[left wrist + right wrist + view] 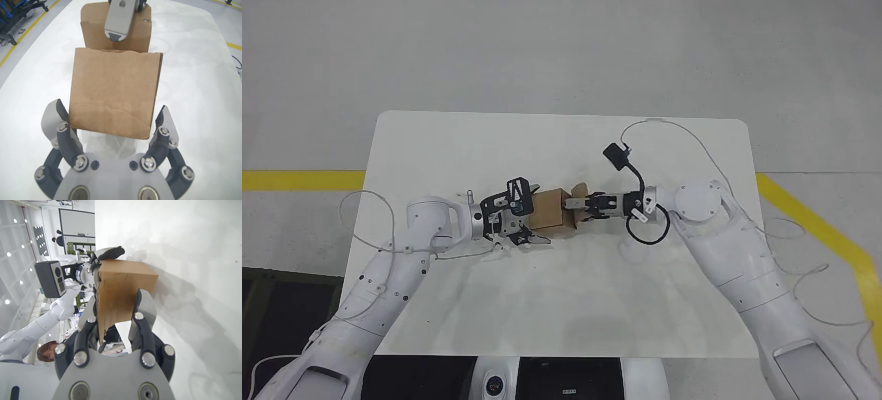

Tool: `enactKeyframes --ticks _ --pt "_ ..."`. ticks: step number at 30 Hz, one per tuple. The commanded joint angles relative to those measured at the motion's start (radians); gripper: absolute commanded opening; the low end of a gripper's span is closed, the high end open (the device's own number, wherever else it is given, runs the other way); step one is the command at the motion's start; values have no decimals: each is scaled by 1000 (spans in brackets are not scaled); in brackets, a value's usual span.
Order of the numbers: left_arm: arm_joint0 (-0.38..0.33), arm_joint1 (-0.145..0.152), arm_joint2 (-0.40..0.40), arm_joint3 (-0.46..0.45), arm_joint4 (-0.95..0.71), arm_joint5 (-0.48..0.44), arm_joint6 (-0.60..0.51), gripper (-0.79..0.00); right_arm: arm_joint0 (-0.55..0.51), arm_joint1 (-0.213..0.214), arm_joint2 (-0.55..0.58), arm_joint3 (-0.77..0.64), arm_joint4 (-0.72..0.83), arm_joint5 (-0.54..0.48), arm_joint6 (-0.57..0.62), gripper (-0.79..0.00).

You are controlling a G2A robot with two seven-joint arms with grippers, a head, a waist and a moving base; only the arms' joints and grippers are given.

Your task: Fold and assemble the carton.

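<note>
Sideways, carton [550, 209] lying lengthwise across table [642, 300], flap [580, 190] toward right gripper [572, 205]

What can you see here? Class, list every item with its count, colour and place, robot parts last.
carton: one, brown cardboard, mid-table between both claws, a flap sticking out at the right claw's end.
table: one, white, under the carton.
floor lines: two, yellow, one on either side of the table.
left claw: one, grey and black, open, straddling one end of the carton.
right claw: one, grey and black, at the carton's flap end.
</note>
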Motion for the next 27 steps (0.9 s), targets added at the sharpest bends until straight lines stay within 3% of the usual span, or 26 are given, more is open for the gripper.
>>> enactKeyframes --ticks 1,9,13,22,27 --pt "0 0 0 0 0 0 0 0 -7 1 5 -7 7 -4 -4 -440" --pt "1 0 0 1 3 1 0 0 -24 4 23 -17 35 -22 -17 -345" --pt "2 0 0 0 4 2 1 0 -36 5 31 -23 59 -37 -23 -462" --pt "3 0 1 -1 12 5 3 0 -64 7 37 -33 95 -44 -13 -523" --pt "4 0 2 -2 17 3 7 0 -73 7 39 -24 105 -48 -14 -511"
